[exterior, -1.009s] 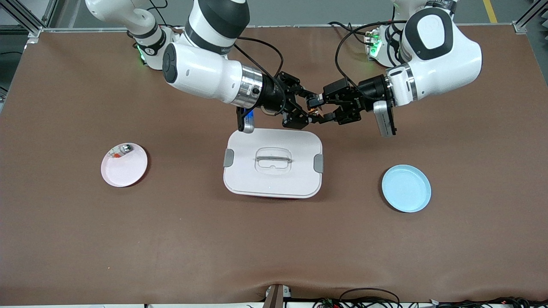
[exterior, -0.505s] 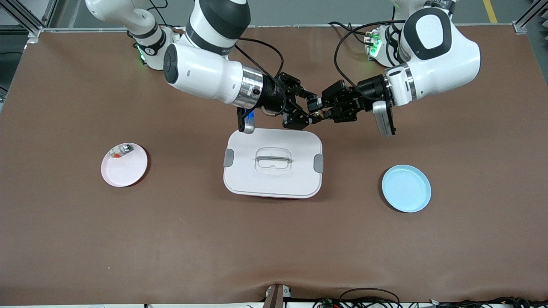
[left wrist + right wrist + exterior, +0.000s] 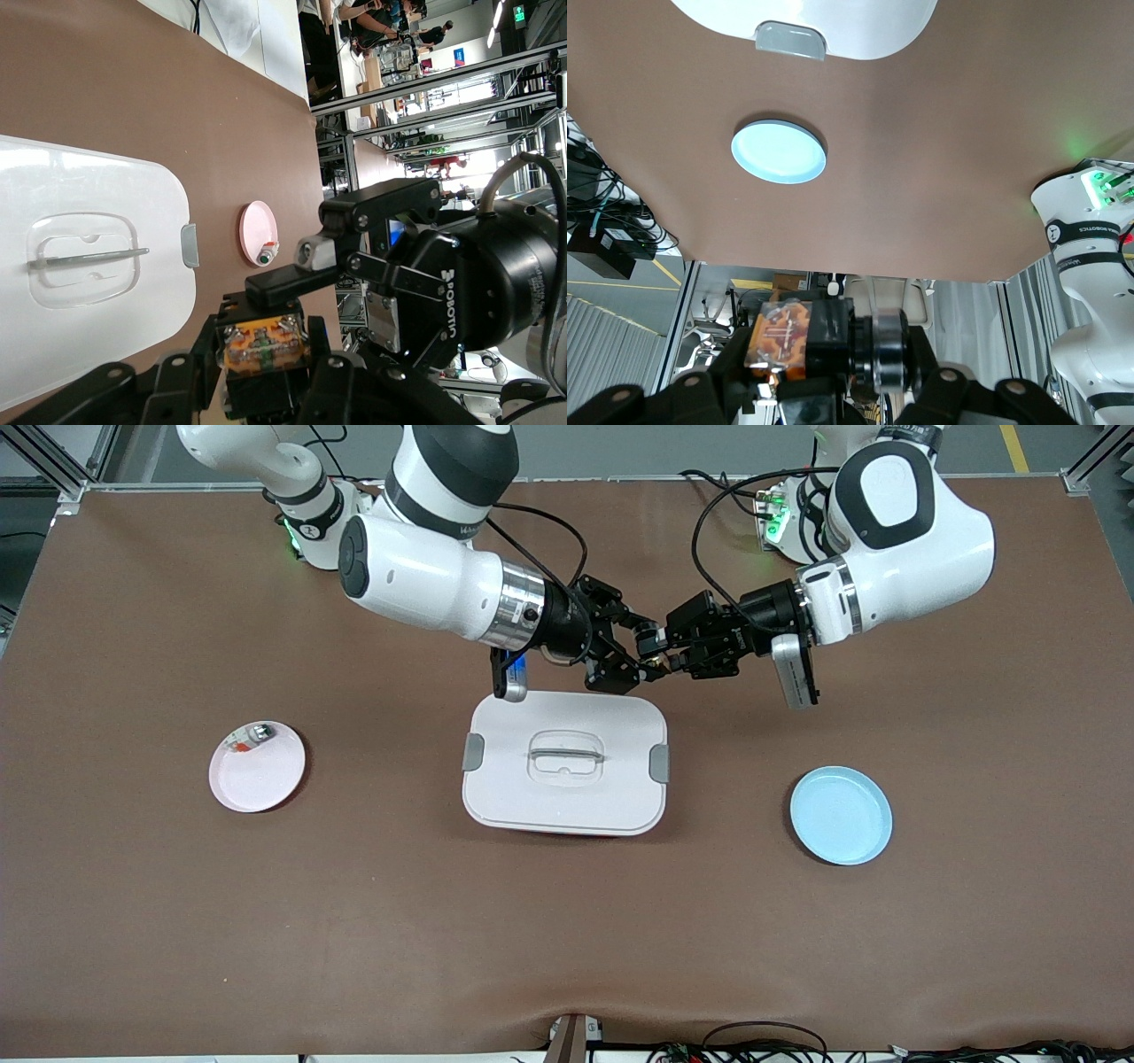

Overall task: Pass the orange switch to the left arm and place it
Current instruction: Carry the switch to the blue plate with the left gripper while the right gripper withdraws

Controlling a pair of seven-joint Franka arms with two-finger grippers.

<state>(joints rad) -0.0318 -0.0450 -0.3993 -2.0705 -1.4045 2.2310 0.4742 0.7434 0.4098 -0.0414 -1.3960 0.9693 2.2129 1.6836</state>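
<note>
The orange switch point(image 3: 654, 658) hangs in the air where the two grippers meet tip to tip. They meet over the brown table, just off the box's point(image 3: 567, 802) edge on the robots' side. My left gripper point(image 3: 668, 657) is shut on the switch: in the left wrist view its orange face point(image 3: 261, 341) sits clamped between the left gripper's point(image 3: 263, 361) black fingers. In the right wrist view the switch point(image 3: 784, 335), orange end, black body and silver ring, lies inside my right gripper point(image 3: 824, 359). The box lid point(image 3: 89, 177) is clear of both hands.
A pink plate point(image 3: 257, 775) holding a small green-and-silver part point(image 3: 258, 733) lies toward the right arm's end of the table. A blue plate point(image 3: 840, 815) lies toward the left arm's end. Brown table surrounds the box, whose grey clip point(image 3: 788, 40) shows in the right wrist view.
The left gripper's jaws have closed onto the switch since one second ago. Both arms have stayed almost where they were.
</note>
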